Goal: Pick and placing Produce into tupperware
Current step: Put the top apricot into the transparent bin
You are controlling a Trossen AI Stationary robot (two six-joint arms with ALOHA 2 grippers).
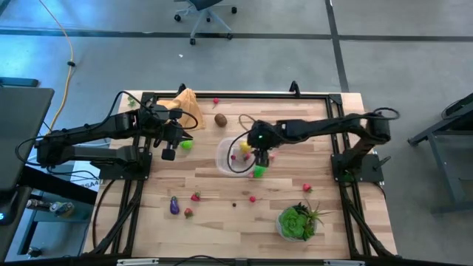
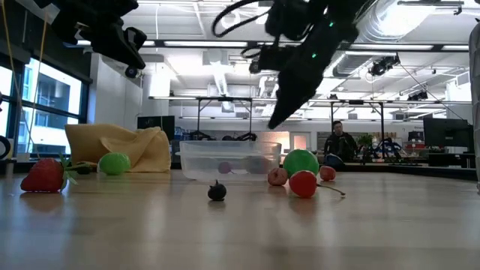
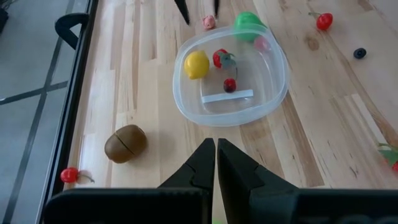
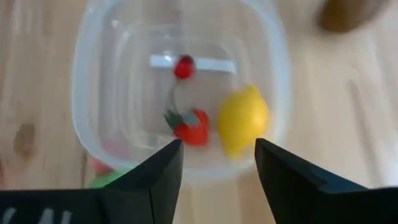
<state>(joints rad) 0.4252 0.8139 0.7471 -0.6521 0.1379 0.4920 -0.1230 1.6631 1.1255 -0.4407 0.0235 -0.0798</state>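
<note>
The tupperware (image 1: 235, 157) sat near the middle of the table (image 1: 222, 229), and it served as the landmark for everything else. Inside it lay a yellow lemon (image 4: 243, 120), a strawberry (image 4: 191, 127) and a small red cherry (image 4: 184, 66). The right gripper (image 4: 217, 163) hung just above the tupperware with its fingers spread and nothing between them. The left gripper (image 3: 216, 155) hovered off to the tupperware's left side, fingers pressed shut on nothing. A green lime (image 3: 249, 23) and a small pink fruit (image 3: 209, 22) lay just outside the container's rim on the right arm's side; a brown kiwi (image 3: 125, 142) lay near it toward the table's far edge, another lime (image 1: 187, 145) sat beside the orange-tan cloth (image 1: 186, 107), and a purple eggplant (image 1: 174, 206) with several red berries lay well apart toward the near edge. These toys looked light, hard and smooth, so they would likely roll or squirt out of a careless pinch; the round ones seemed best taken across their widest middle, from straight above, the eggplant across its short axis. The container's thin clear walls looked flexible and light enough to slide if bumped.
</note>
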